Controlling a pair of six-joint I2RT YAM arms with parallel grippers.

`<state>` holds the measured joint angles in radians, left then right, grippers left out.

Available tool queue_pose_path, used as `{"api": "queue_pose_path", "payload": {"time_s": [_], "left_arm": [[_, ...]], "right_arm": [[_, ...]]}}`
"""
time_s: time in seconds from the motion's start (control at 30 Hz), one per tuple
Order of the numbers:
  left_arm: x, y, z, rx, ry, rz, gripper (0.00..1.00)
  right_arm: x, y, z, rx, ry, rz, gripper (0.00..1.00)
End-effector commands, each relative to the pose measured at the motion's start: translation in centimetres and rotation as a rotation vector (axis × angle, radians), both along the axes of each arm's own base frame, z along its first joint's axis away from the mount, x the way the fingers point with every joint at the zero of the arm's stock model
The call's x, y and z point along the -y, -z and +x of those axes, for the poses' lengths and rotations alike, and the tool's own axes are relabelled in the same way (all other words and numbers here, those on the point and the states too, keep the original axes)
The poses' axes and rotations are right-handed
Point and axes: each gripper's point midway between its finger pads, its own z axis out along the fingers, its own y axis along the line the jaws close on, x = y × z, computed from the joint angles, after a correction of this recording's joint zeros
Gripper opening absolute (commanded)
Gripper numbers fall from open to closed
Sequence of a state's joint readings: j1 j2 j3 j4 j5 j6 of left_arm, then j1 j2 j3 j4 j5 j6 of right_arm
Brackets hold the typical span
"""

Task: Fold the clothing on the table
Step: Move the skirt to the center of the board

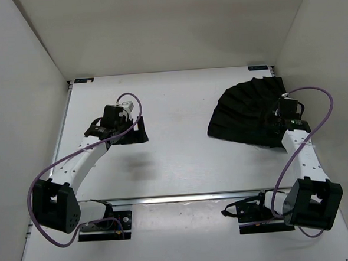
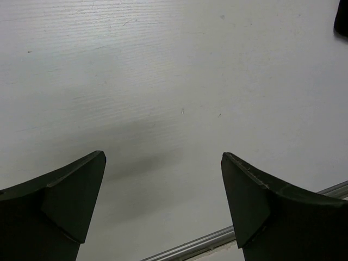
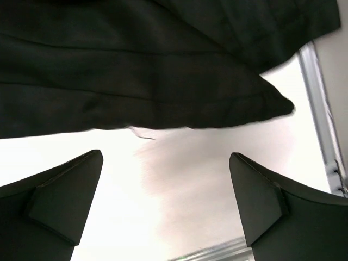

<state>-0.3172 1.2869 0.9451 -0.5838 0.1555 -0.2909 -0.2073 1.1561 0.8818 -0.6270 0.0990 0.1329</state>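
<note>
1. Nearest the camera, a metal rail runs side to side across the table, just beyond the two arm bases.
2. The left gripper hangs over bare white surface left of the table's middle, well apart from the garment. Its jaws are spread wide with nothing between them, and a soft shadow lies on the surface below.
3. The right gripper sits by the right edge of the table, over the near right part of the garment. Its jaws are also spread wide and hold nothing. In the wrist view, the cloth's edge lies just beyond the fingertips, with white table showing between the fingers.
4. The clothing, a black pleated fan, lies flat on the far right part of the table and reaches almost to the far right corner.
   - Its long axis runs roughly along the right edge, from far to near.
   - The pleats seem to gather toward the right edge.
   - The rounded hem bulges leftward and toward the far edge, and the near left tip points to the table's middle.
5. Farthest off, a black corner mark sits at the far left corner.
</note>
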Motion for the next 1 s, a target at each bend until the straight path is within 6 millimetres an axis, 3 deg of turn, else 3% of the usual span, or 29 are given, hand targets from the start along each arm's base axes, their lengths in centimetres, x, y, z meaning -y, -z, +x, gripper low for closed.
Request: {"api": "queue_pose_path", "payload": {"time_s": [0.0,0.13,0.23,0.6,0.83,0.9,0.97], "left_arm": [[0.3,-1.3,-0.2,0.041,-0.005,-0.004,0.98],[0.1,-1.8,-0.2,0.056,-0.002,-0.019,0.98],[0.2,-2.3,-0.3,0.062,0.004,-0.035,0.99],[1.2,-2.9,-0.7,0.109,0.038,-0.106,0.99],[1.3,-2.5,-0.3,0.088,0.036,-0.109,0.98],[1.5,-2.4,-0.4,0.086,0.043,-0.118,0.99],[1.7,-1.9,-0.6,0.064,0.044,-0.132,0.99]], "right_arm": [[2.0,1.8,-1.6,-0.084,0.059,-0.079,0.99],[3.8,3.6,-2.3,-0.177,0.101,-0.105,0.99],[3.9,4.2,-1.3,-0.202,0.079,-0.102,0.99],[0.6,8.1,1.0,-0.306,-0.162,-0.258,0.99],[3.7,8.5,1.8,-0.352,-0.056,-0.263,0.99],[4.2,8.8,2.2,-0.35,-0.054,-0.243,0.94],[4.6,9.6,2.2,-0.351,-0.048,-0.219,0.79]]}}
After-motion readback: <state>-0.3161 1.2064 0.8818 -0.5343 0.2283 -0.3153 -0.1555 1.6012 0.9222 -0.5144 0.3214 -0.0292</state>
